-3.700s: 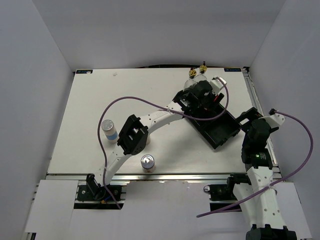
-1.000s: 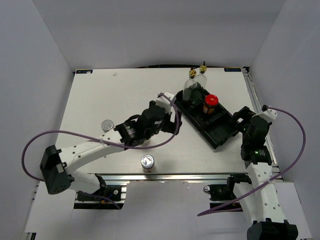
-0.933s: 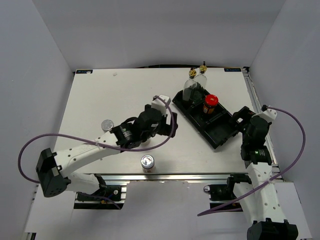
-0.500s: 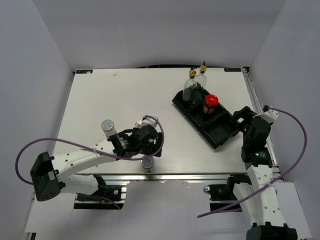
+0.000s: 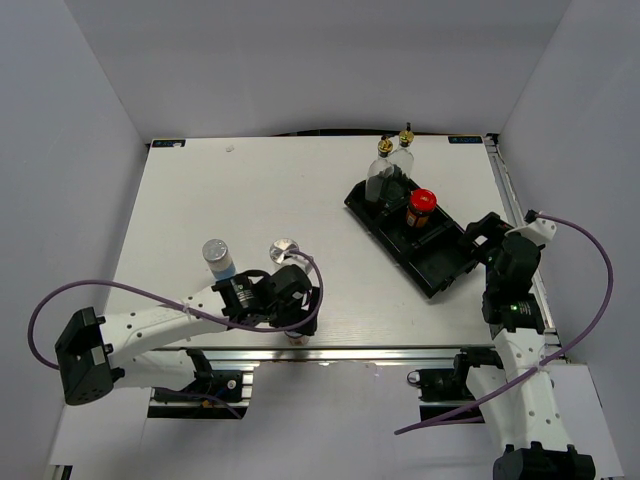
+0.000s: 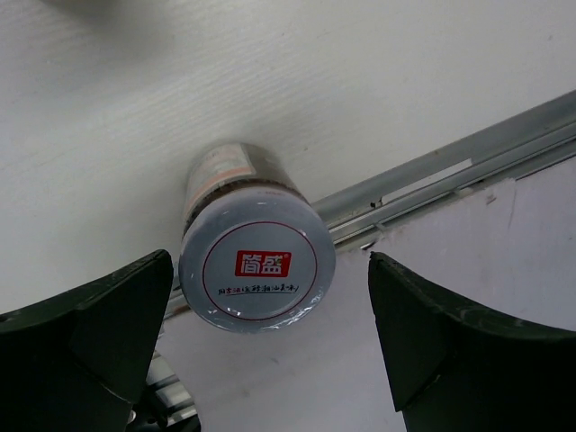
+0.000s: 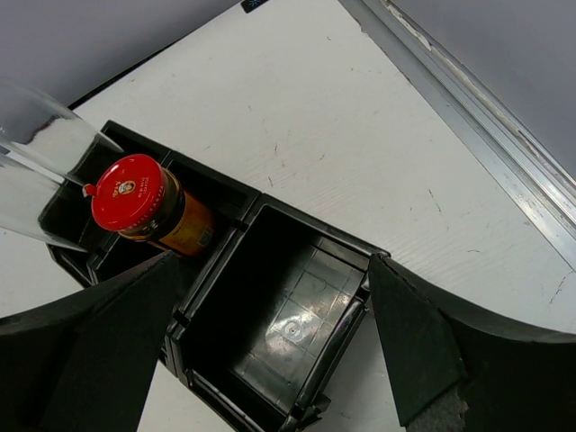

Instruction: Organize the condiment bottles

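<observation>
Robot lab enclosure w/ plain grey walls (image 5: 300, 60), white tabletop (image 5: 260, 190), alu rail (image 5: 400, 352) at near edge.

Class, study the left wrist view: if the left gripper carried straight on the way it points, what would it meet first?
The left gripper, open, would most likely meet the silver-lidded shaker first, on its lid, which sits centred in its line. How far off it is cannot be told.

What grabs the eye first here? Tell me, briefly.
The left fingers hang open on either side of a silver-lidded shaker at the near edge of the table. On the right, a red-lidded jar stands out brightly in the black tray.
</observation>
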Controlling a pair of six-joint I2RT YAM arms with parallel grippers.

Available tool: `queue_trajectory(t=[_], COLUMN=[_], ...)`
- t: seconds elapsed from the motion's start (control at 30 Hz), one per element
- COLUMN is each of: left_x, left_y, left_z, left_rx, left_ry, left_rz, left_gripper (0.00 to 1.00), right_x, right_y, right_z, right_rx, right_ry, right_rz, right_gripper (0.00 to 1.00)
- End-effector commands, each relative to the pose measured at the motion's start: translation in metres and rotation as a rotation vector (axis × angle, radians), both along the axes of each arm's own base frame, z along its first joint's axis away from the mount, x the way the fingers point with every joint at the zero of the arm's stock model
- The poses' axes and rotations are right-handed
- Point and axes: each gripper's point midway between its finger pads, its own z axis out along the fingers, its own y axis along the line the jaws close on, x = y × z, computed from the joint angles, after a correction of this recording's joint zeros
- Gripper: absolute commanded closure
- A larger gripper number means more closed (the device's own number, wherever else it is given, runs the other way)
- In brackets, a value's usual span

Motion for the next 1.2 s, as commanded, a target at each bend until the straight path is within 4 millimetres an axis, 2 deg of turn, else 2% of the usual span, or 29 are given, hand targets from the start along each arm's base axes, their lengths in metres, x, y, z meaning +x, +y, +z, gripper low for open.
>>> queue_trajectory(t=[0.0, 0.13, 0.37, 0.5, 0.63, 0.73, 0.77, 0.87, 0.9, 0.97, 1.0, 1.03, 1.1, 1.13, 1.17], left_x=[-0.011, -0.008, 0.001, 0.001, 0.004, 0.004, 0.005, 0.009, 0.015, 0.031, 0.043, 0.062, 0.073, 0.083, 0.089], left_y=[0.006, 0.015, 0.007, 0.003, -0.001, -0.003, -0.003, -0.008, -0.013, -0.022, -0.028, -0.045, -0.067, -0.086, -0.093], left_z=[-0.002, -0.014, -0.014, -0.014, -0.011, -0.009, -0.008, -0.002, 0.007, 0.021, 0.033, 0.052, 0.071, 0.087, 0.092], left_rx=[0.048, 0.134, 0.130, 0.131, 0.128, 0.120, 0.121, 0.107, 0.090, 0.080, 0.059, -0.017, -0.133, -0.222, -0.240], left_ry=[0.038, 0.029, -0.006, -0.003, -0.014, -0.015, -0.021, -0.039, -0.068, -0.147, -0.203, -0.300, -0.380, -0.455, -0.485], left_rz=[-0.043, -0.055, -0.073, -0.094, -0.106, -0.116, -0.113, -0.116, -0.113, -0.104, -0.077, -0.044, -0.054, -0.070, -0.073], left_gripper=[0.02, 0.02, 0.04, 0.10, 0.31, 0.41, 0.51, 0.65, 0.70, 0.71, 0.77, 0.80, 0.83, 0.83, 0.86], right_x=[0.004, 0.004, 0.003, 0.003, 0.003, 0.003, 0.002, 0.000, 0.000, -0.001, -0.002, -0.002, -0.003, -0.003, -0.001], right_y=[-0.001, 0.000, -0.001, -0.002, -0.002, -0.003, -0.003, -0.005, -0.006, -0.007, -0.007, -0.009, -0.010, -0.009, -0.008], right_z=[0.011, 0.012, 0.013, 0.012, 0.013, 0.013, 0.013, 0.015, 0.015, 0.015, 0.016, 0.016, 0.018, 0.019, 0.020], right_rx=[-0.002, -0.001, -0.003, -0.005, -0.006, -0.009, -0.013, -0.018, -0.019, -0.020, -0.022, -0.027, -0.027, -0.021, -0.019], right_ry=[-0.036, -0.041, -0.044, -0.041, -0.045, -0.043, -0.042, -0.038, -0.038, -0.049, -0.053, -0.050, -0.057, -0.066, -0.072], right_rz=[0.001, 0.003, 0.001, -0.003, -0.006, -0.006, -0.005, -0.018, -0.024, -0.028, -0.029, -0.037, -0.044, -0.042, -0.035], right_gripper=[0.11, 0.11, 0.11, 0.11, 0.11, 0.11, 0.11, 0.11, 0.10, 0.11, 0.11, 0.11, 0.11, 0.11, 0.10])
